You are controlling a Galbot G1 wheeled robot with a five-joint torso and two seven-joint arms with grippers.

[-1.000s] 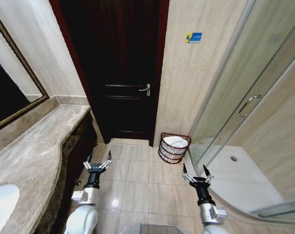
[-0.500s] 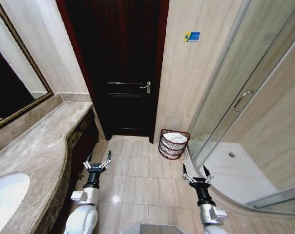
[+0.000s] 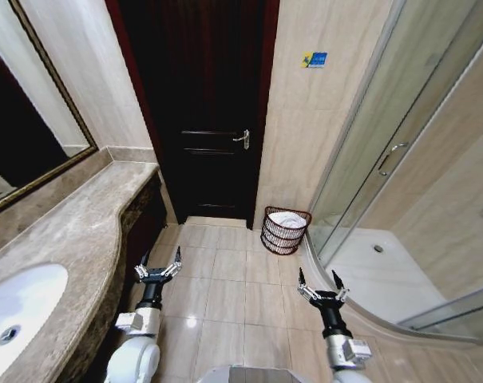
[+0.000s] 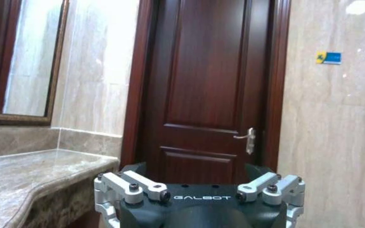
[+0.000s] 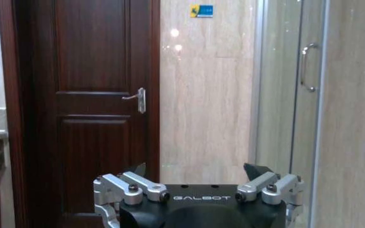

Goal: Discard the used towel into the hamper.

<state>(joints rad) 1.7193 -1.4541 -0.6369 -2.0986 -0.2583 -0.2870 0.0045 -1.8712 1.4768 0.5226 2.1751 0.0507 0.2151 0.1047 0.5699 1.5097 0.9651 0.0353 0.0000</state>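
Both arms are held low and extended forward over the floor tiles [image 3: 225,295]. The left gripper [image 3: 158,269] and right gripper [image 3: 319,289] are presented with fingers spread, empty. The hamper [image 3: 285,231], containing a white towel [image 3: 287,219], is located far ahead, right of the door [image 3: 205,112], against the wall.

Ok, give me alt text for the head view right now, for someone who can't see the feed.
A small round dark reddish-brown wire hamper with a white towel inside stands on the tan tiled floor between a dark wooden door and a glass shower enclosure. The left gripper and right gripper hang open and empty above the floor, beside a marble counter.
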